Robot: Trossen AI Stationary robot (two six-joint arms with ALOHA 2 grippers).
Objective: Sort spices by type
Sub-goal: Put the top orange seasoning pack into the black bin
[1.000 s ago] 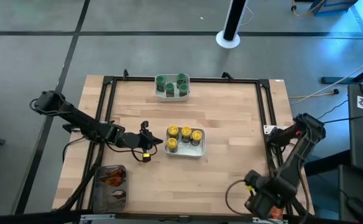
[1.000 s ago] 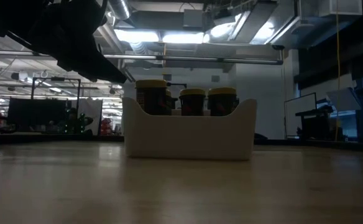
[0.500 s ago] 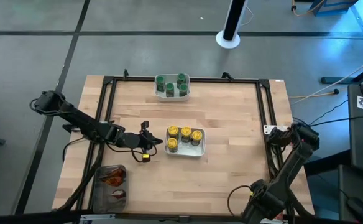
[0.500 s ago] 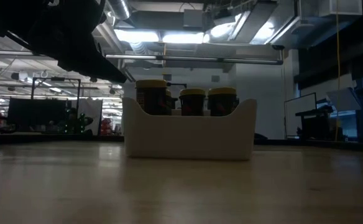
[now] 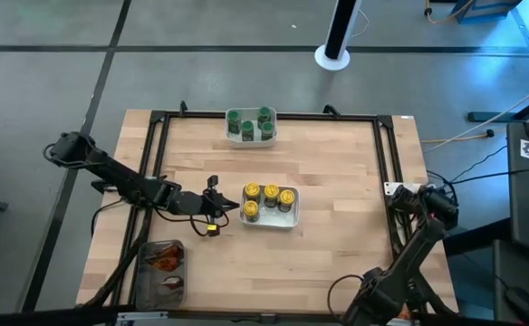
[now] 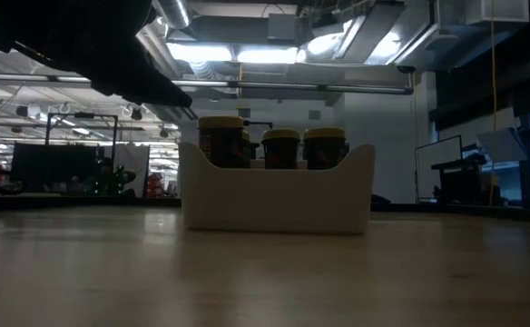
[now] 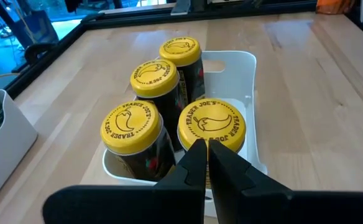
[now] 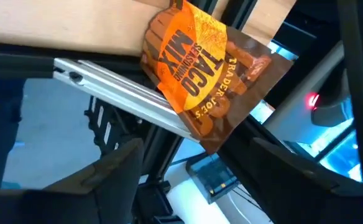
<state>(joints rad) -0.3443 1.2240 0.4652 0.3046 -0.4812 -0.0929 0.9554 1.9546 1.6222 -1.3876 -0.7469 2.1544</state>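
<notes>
Left wrist view shows the left gripper (image 7: 207, 163) with its two dark fingers pressed together, nothing between them, tips just before the near wall of a white bowl (image 7: 247, 68) that holds four yellow-capped jars (image 7: 212, 125). From above, this gripper (image 5: 212, 210) sits just left of that bowl (image 5: 292, 220), with bare wood all round. Green-capped jars (image 5: 250, 126) fill a second white bowl (image 5: 249, 140) at the table's far edge, well apart. A clear grey tray (image 5: 141, 272) at the near left corner holds brown-orange packets (image 5: 163, 261). The right gripper (image 5: 384, 303) hangs off the table's near right corner, beyond the black frame (image 5: 394, 181); its wrist view shows an orange taco-seasoning packet (image 8: 209, 68) ahead of its open fingers, over the table edge and a metal rail (image 8: 119, 90).
</notes>
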